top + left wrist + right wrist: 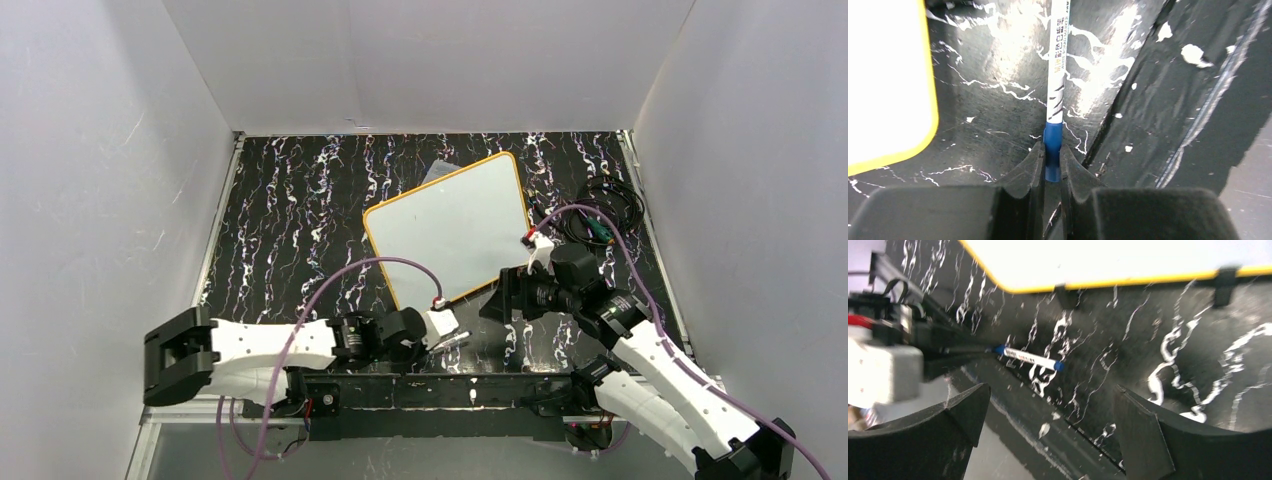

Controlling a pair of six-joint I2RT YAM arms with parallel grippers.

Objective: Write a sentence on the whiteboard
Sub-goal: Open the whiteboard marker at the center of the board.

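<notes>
pinching the whiteboard marker (1057, 75) by its blue end, the left gripper (1050, 152) is clamped on it; it is held just above the table (998, 112), beside the blank whiteboard (450, 235). light, stiff, slick barrel: an end grip may pivot, mid-barrel looks steadier. right gripper (1050, 395) gapes wide, empty.

Both arms wear white moulded shells, left arm (250, 350) and right arm (680, 395) alike, with black cylindrical joints (400, 325) between. A purple cable (335, 280) loops off each wrist to a red-capped plug (438, 298). Fingers of left gripper (1050, 150) and right gripper (1052, 390): matte black wedges.
</notes>
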